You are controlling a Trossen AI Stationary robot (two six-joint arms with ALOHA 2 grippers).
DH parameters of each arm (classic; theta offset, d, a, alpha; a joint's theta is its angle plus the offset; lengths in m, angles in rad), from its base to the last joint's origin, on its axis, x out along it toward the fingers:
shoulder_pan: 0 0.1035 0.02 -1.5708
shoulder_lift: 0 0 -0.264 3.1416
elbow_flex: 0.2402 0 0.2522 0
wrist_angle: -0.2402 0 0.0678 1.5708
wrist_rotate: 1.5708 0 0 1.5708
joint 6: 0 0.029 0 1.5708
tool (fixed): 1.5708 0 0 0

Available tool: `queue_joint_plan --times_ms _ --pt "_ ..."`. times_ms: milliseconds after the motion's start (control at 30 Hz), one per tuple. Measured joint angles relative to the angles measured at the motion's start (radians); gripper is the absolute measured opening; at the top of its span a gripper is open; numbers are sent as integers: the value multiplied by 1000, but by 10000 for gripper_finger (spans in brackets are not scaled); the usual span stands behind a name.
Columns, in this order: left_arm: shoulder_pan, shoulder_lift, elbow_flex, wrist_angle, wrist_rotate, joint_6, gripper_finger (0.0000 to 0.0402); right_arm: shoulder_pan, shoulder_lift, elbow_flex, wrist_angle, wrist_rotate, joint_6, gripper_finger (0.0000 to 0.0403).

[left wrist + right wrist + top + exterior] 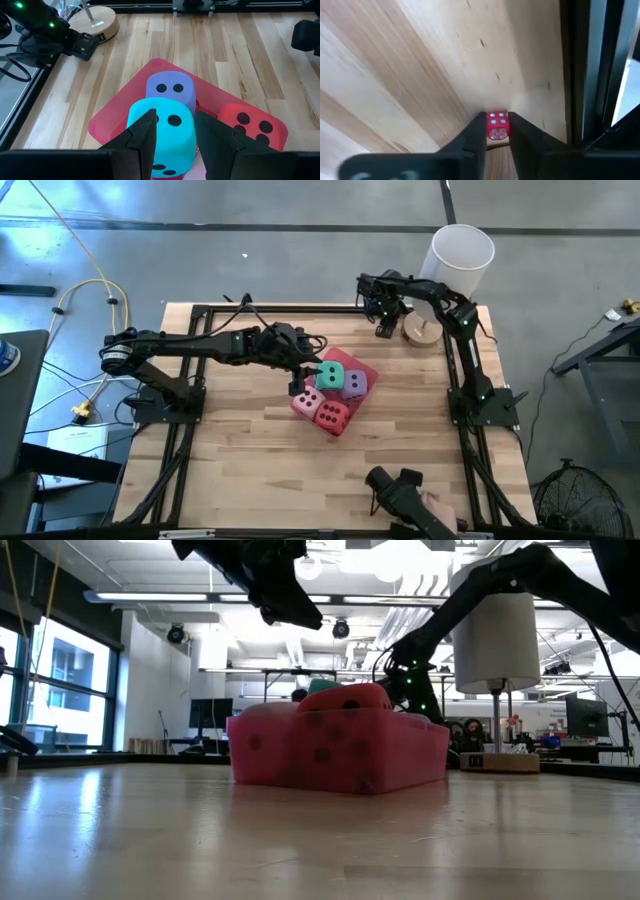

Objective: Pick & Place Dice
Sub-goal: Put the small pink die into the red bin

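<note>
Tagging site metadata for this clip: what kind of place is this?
Likely a robotics lab or open-plan workshop. The wooden table sits on bare concrete floor; behind it the low view shows exposed ceiling ducts, strip lights, and benches with monitors.

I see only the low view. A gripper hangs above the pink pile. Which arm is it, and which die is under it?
Observer: It is the left gripper, open, and the teal die is directly below it.
Operator: Is something beside that die?
Observer: The purple die stands against it, on the pink tray.
Operator: And the other arm?
Observer: The right gripper is at the back right corner, shut on a small red die.
</note>
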Motion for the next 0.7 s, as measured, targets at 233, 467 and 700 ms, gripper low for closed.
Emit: queue_joint_plan --times_ms 233,467,700 --pt "0 0 0 0 0 0 127 27 0 0 0 21 7 32" --pt "0 0 0 0 0 -11 127 109 8 -4 -9 173 32 35" --pt "-2 0 0 -2 54 -31 127 162 7 -4 -23 203 56 34"
